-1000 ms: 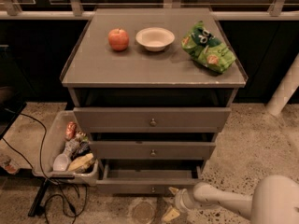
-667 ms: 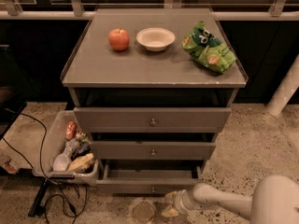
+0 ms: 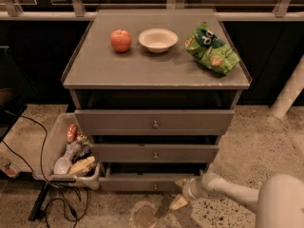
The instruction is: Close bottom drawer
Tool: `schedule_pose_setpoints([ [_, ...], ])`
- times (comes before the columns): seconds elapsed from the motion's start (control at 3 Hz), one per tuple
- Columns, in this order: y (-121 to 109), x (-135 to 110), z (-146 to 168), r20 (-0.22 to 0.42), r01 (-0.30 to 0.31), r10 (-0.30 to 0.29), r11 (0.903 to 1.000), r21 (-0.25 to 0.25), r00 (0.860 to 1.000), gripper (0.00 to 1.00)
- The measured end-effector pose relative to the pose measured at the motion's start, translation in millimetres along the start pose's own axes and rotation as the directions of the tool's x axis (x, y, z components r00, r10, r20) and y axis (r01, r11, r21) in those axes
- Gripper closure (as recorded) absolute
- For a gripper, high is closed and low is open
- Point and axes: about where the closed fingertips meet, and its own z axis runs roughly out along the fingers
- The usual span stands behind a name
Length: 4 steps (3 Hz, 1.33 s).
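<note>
The grey cabinet (image 3: pixel 156 72) has three drawers. The bottom drawer (image 3: pixel 142 182) has a flat grey-brown front and a small round knob (image 3: pixel 155 186), and it stands a little way out, with a dark gap above its front. My gripper (image 3: pixel 180 194) is low at the drawer's right end, right at its front face. The white arm (image 3: pixel 228 190) reaches in from the lower right. The middle drawer (image 3: pixel 156 153) and the wider top drawer (image 3: pixel 154 122) sit above it.
On the cabinet top are a red apple (image 3: pixel 121 40), a white bowl (image 3: pixel 158 39) and a green chip bag (image 3: pixel 211 49). A grey bin (image 3: pixel 57 151) of bottles and rubbish stands left of the cabinet. Black cables (image 3: pixel 52 203) lie on the speckled floor.
The gripper has shifted forward towards the bottom drawer's front. The drawer looks further in than before.
</note>
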Motion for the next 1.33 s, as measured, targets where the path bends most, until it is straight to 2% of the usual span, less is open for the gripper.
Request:
schedule_pose_setpoints([
  [0.33,5.9,-0.3,0.2,0.0,0.0,0.0,1.0,0.0,1.0,0.0],
  [0.67,5.9,-0.3,0.2,0.0,0.0,0.0,1.0,0.0,1.0,0.0],
  [1.0,10.3,4.2,0.3,0.013,-0.06,0.061,0.9977,-0.031,0.998,0.18],
  [1.33,12.9,8.8,5.3,0.003,-0.119,0.119,0.9923,-0.034,0.993,0.41],
])
